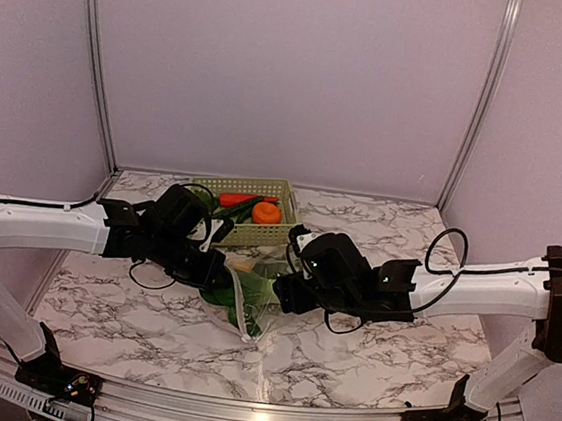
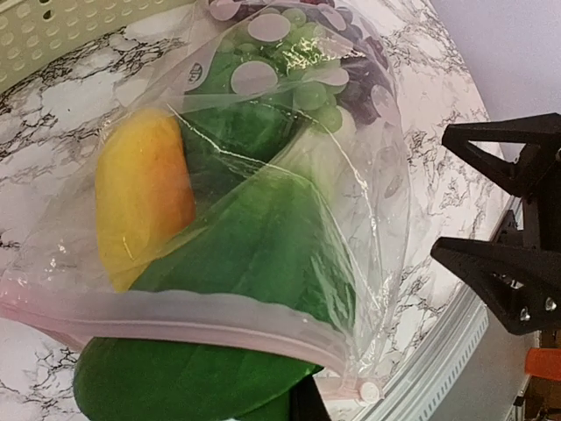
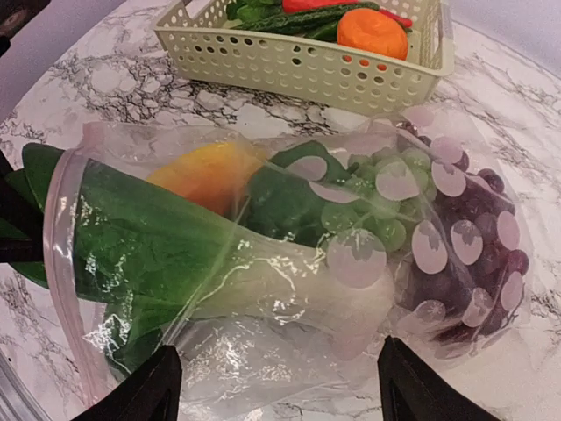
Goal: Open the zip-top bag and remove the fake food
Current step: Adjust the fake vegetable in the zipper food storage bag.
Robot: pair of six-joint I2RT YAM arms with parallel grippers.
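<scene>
The zip-top bag lies on the marble table between my two grippers, with its pink zip strip parted. Inside are a yellow-orange piece, a green leafy vegetable, green grapes and purple grapes. The leaf sticks out through the bag's mouth. My left gripper is at the mouth, shut on that leaf; only one dark finger shows in its own view. My right gripper is open, its fingers spread over the bag's near side.
The pale green lattice basket stands just behind the bag, holding an orange piece, a red piece and green ones. Purple walls enclose the table. The metal front rail runs along the near edge.
</scene>
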